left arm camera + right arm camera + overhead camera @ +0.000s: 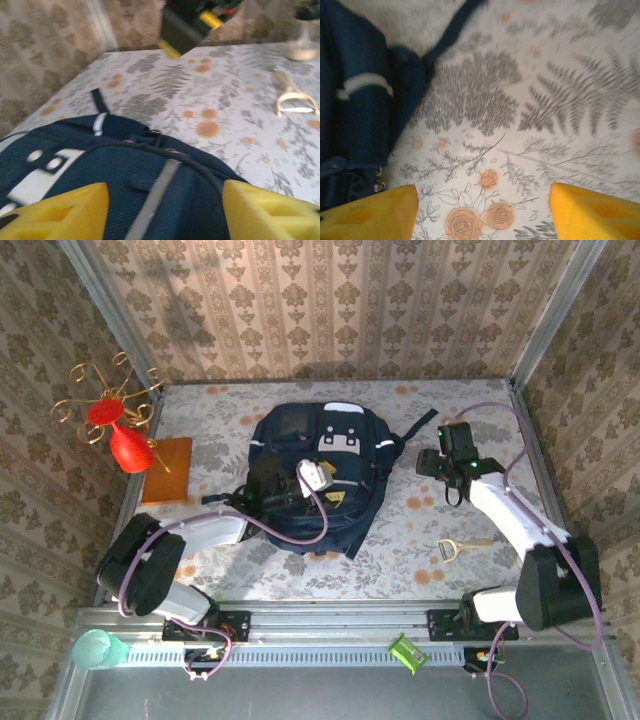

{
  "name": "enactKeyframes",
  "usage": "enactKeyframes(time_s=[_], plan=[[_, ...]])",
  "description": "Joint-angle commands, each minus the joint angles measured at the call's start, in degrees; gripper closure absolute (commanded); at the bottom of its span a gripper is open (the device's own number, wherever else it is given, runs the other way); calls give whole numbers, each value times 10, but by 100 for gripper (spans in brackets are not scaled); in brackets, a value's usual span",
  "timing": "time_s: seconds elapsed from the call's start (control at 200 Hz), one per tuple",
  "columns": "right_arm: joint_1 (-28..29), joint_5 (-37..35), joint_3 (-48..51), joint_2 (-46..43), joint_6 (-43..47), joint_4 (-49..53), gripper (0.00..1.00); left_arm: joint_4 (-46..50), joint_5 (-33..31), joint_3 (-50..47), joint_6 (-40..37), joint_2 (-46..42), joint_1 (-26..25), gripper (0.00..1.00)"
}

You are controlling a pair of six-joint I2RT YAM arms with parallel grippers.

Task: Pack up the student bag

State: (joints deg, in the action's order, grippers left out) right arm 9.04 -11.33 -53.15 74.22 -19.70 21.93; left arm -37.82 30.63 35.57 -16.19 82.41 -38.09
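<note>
The student bag (335, 450) lies flat in the middle of the table, navy with white-grey patches and a pale stripe. My left gripper (318, 480) hovers over its front; in the left wrist view its yellow fingers stand apart over the navy fabric (100, 170) and grey stripe, left gripper (165, 210) open and holding nothing. My right gripper (452, 466) is just right of the bag. In the right wrist view the right gripper (482, 210) is open above bare flowered cloth, with the bag's side (355, 115) and a strap at the left.
An orange flat book (167, 470) and a red vase (127, 445) with a gold wire stand sit at the left. A pale peeler-like tool (455, 547) lies on the cloth at the right, tool (292, 97). A teal cup (95, 648) and a green item (405, 652) rest on the front rail.
</note>
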Motion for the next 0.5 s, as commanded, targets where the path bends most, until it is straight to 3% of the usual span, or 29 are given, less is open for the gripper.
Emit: enactKeyframes(time_s=[0.0, 0.275, 0.495], plan=[[2, -74, 15, -60, 14, 2, 20, -40, -108, -11, 96, -59, 15, 34], [1, -81, 32, -93, 18, -12, 13, 26, -253, -38, 154, -143, 52, 24], [0, -166, 80, -129, 47, -46, 5, 147, -423, -57, 179, -211, 112, 14]])
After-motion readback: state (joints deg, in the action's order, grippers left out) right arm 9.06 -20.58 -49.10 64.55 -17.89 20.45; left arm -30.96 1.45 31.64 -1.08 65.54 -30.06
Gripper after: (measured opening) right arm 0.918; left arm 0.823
